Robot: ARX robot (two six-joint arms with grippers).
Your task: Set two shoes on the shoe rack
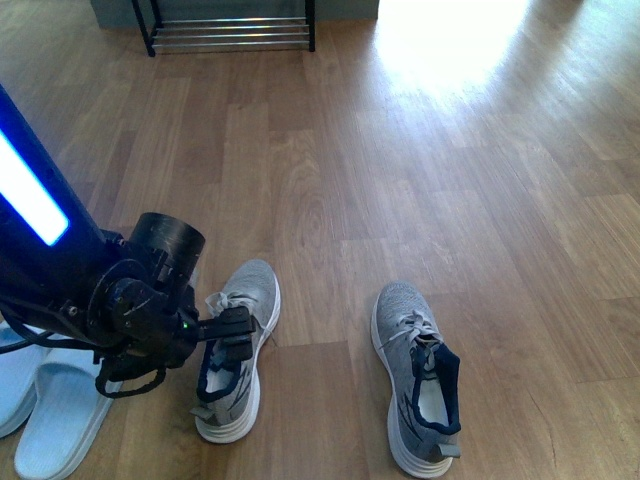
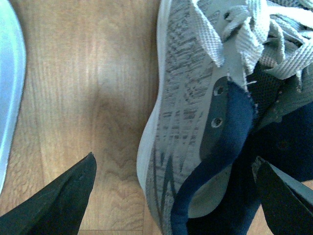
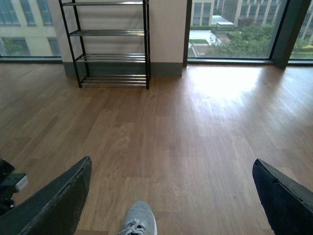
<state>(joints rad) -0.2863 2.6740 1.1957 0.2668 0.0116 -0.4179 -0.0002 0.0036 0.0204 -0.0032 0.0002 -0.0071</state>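
Left end effector (image 1: 232,335): jaws spread wide, straddling one side wall of the left shoe (image 1: 238,350), not clamped. The right shoe (image 1: 415,375) stands beside it on the floor. Right end effector (image 3: 171,164): wide open, empty. Shoe rack (image 1: 232,25): far across the floor, against the wall.

A light wooden plank floor (image 1: 450,200) is seen, with a bright patch of sunlight laid across its far part. Two grey sneakers are set upright on their white soles, well apart, toes turned away from the robot: the left sneaker (image 1: 240,345) and the right sneaker (image 1: 415,375). Pale slide sandals (image 1: 55,415) are laid near the left sneaker, partly cut off by the frame. The shoe rack (image 1: 232,33) is stood on the floor far ahead.
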